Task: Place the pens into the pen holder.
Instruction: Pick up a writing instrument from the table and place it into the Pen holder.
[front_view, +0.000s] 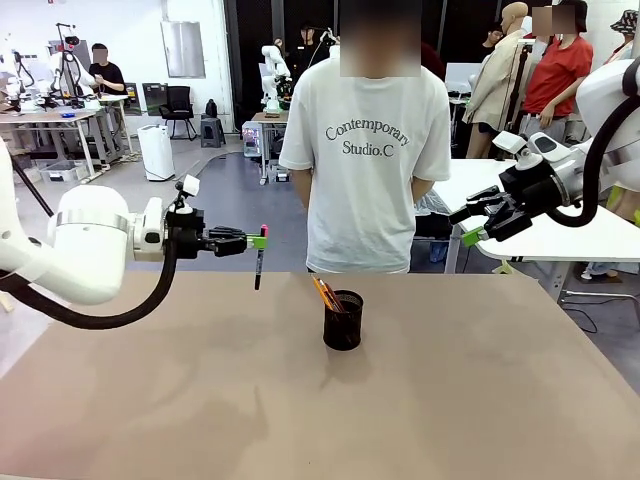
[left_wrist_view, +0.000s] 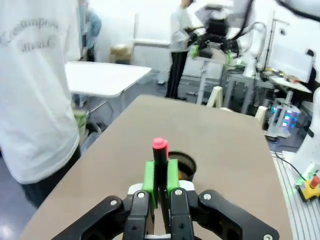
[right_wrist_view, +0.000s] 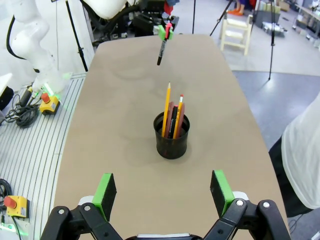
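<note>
Above the table (front_view: 150, 400), left pincer (front_view: 258, 240) grips a black pen (front_view: 258, 268) near its red top; light, stiff, likely slippery. Right pincer (front_view: 470, 228) wide apart. Holder (front_view: 343, 320) awaits.

Open tabletop (front_view: 480, 400) around pen holder (front_view: 343, 320)
</note>
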